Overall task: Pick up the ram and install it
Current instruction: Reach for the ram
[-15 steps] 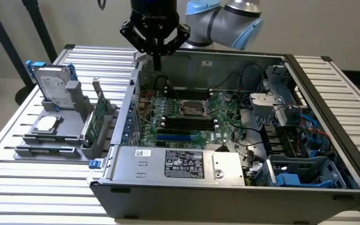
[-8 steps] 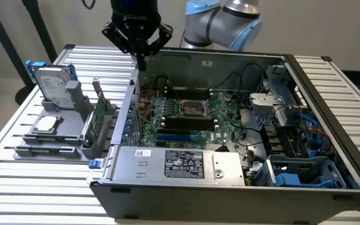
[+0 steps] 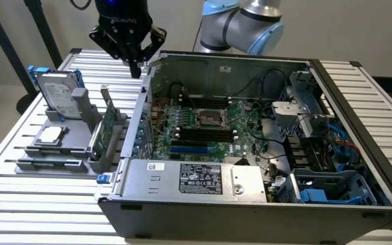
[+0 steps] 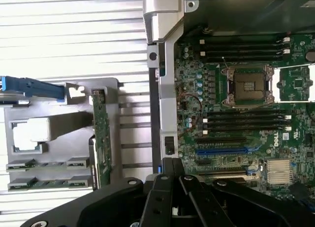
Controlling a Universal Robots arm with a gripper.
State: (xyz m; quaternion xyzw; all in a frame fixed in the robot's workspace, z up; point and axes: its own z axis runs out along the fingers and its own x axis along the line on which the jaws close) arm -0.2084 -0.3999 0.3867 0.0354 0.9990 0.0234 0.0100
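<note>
Most of the arm (image 3: 245, 23) was cut off; its gripper (image 3: 137, 70) hung fingers-down over the case (image 3: 250, 219) edge, closed, holding nothing.

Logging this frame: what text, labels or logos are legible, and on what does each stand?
"ROBOTIQ": faint, on the gripper body, exterior view.
"DELL": printed sideways on the motherboard, wrist view.
Power supply label: print too small to read.
White sticker beside it: too small to read.
Hard drive label: too small to read.
</note>
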